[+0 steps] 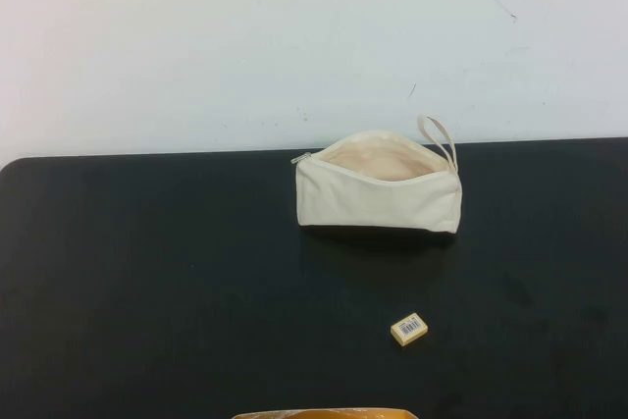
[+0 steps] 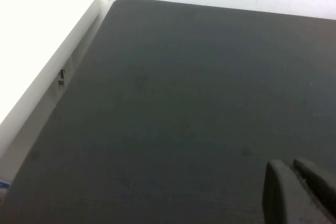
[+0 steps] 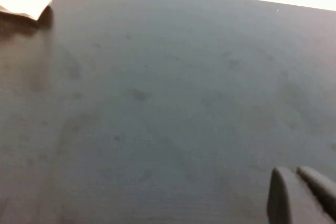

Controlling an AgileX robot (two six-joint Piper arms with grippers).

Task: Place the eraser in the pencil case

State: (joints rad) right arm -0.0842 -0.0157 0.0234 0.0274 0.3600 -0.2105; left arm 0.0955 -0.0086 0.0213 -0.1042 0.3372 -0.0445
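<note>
The eraser (image 1: pixel 409 328) lay near the open case (image 1: pixel 378 198). Both claws, left gripper (image 2: pixel 298 192) and right gripper (image 3: pixel 302 195), were pressed together over bare table, away from the case. The tiny eraser could slip when pinched.

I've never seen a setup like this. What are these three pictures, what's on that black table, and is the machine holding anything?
It is a robot with two arms, each ending in a pincer called a gripper. One picture comes from a raised camera looking down at the black table. There a cream pencil case lies unzipped, and a small eraser lies apart from it, nearer the robot. The other two pictures come from cameras on the arms' wrists. The left gripper hangs over bare table, fingers together. The right gripper does the same, with a corner of the case far off. Neither holds anything. An orange-yellow edge below I cannot identify.
</note>
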